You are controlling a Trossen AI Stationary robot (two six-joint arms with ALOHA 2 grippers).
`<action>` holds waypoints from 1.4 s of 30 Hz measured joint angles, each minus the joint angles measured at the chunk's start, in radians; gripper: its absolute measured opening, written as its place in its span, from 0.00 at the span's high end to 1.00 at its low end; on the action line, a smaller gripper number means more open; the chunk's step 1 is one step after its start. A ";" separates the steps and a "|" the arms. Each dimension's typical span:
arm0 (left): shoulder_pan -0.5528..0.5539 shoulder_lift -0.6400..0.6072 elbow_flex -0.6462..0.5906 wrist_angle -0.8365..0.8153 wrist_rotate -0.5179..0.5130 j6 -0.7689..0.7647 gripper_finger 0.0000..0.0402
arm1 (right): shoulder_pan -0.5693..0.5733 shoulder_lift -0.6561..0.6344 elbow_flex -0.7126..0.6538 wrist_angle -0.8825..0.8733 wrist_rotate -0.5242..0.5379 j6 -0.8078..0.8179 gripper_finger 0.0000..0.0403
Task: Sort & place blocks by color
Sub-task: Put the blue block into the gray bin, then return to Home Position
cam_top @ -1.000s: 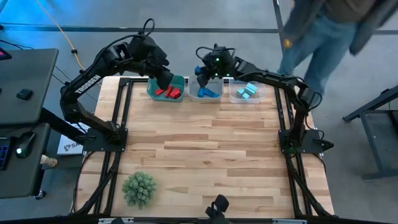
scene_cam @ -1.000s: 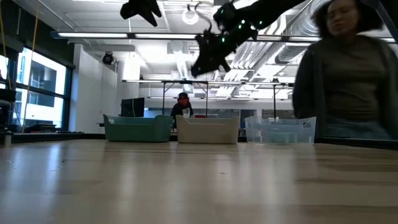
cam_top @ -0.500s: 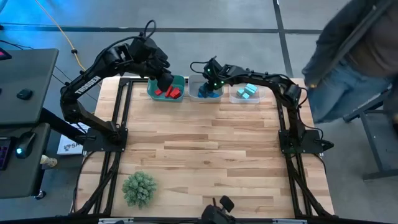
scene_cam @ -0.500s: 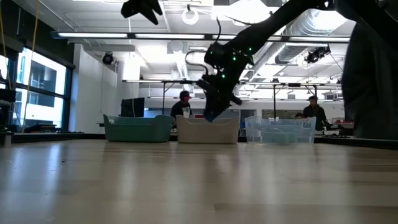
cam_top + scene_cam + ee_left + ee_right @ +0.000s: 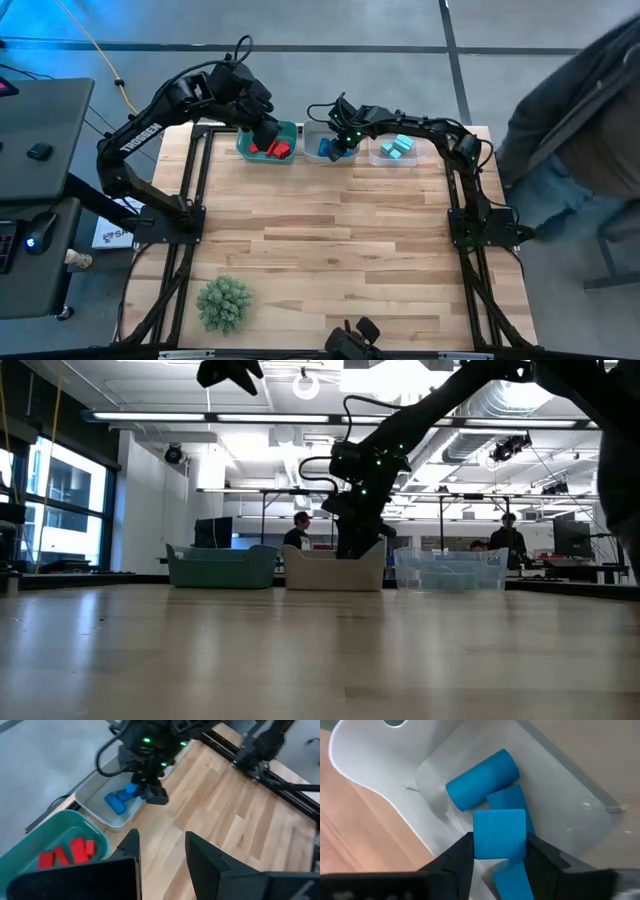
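Three bins stand in a row at the table's far edge. The green bin (image 5: 285,128) holds red blocks (image 5: 270,149). The grey bin (image 5: 370,775) holds blue blocks (image 5: 482,777). The clear bin (image 5: 415,152) holds teal blocks (image 5: 397,147). My right gripper (image 5: 500,847) reaches down into the grey bin, shut on a blue cube (image 5: 500,832). My left gripper (image 5: 160,845) hangs high over the green bin (image 5: 30,845), open, with nothing between its fingers. My right gripper has the blue cube's two opposite sides (image 5: 477,837) between its two fingertips. The fingers slant steeply down from above into the bin. The cube sits level just over the other blue blocks (image 5: 512,870); whether it rests on them I cannot tell.
A green spiky ball (image 5: 223,303) lies near the table's front left. A person (image 5: 590,110) stands close to the table's far right corner. The wide wooden middle of the table (image 5: 330,240) bears nothing. A dark camera mount (image 5: 350,340) sits at the near edge.
My right gripper has come down from above the grey bin into it and tipped more steeply downward, with the blue cube between its fingers. The person beyond the table has moved toward the right.
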 joint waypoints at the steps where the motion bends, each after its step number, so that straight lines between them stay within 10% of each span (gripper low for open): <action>1: -0.004 -0.003 0.000 0.000 0.009 0.000 0.81 | 0.000 0.000 0.000 0.001 0.001 -0.009 0.63; 16: -0.155 -0.139 -0.063 0.014 -0.083 -0.004 0.81 | 0.007 -0.005 0.013 -0.005 -0.066 0.095 0.43; 42: -0.471 -1.043 -1.301 0.788 -0.315 -0.193 0.81 | 0.164 -0.006 0.683 -0.250 0.107 0.028 0.43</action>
